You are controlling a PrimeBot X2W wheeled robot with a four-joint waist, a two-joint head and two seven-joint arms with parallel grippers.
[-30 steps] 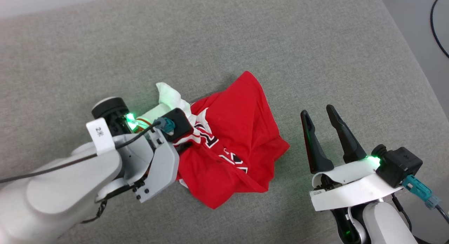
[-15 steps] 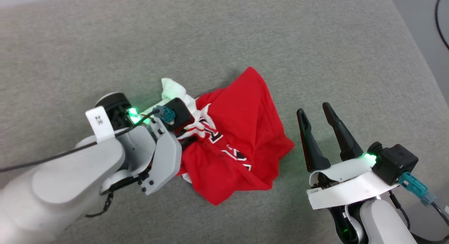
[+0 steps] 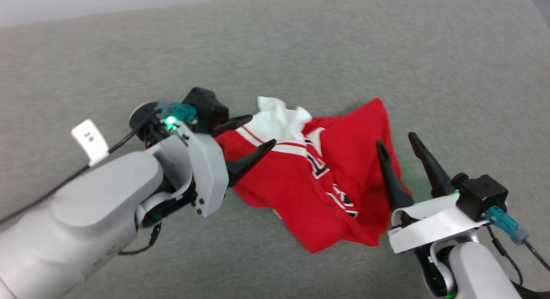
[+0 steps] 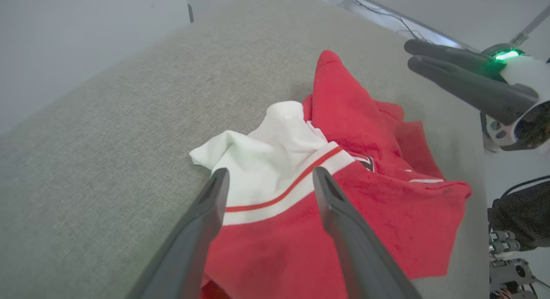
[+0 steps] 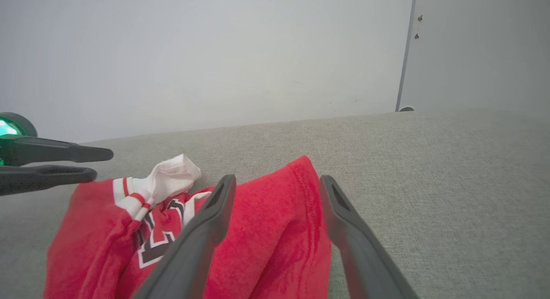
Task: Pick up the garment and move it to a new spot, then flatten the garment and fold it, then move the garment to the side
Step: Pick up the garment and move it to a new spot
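The garment (image 3: 339, 174) lies crumpled on the grey fabric surface (image 3: 300, 54): red, with a white sleeve (image 3: 277, 118), striped trim and black lettering facing up. My left gripper (image 3: 262, 130) hovers open over its left end. In the left wrist view that gripper (image 4: 270, 172) straddles the striped trim (image 4: 296, 185) with nothing held. My right gripper (image 3: 395, 138) is open above the garment's right edge. In the right wrist view its fingers (image 5: 278, 178) frame a raised red fold (image 5: 275, 213).
The grey surface stretches wide around the garment, with bare room at the back and left (image 3: 86, 67). A pale wall (image 5: 215, 54) rises behind it. The surface's right edge and cables (image 4: 386, 19) lie beyond my right arm.
My left gripper has come up off the garment's left end and now stands open and empty, baring the white sleeve and trim. The head camera has shifted. My right gripper now overlaps the garment's right edge.
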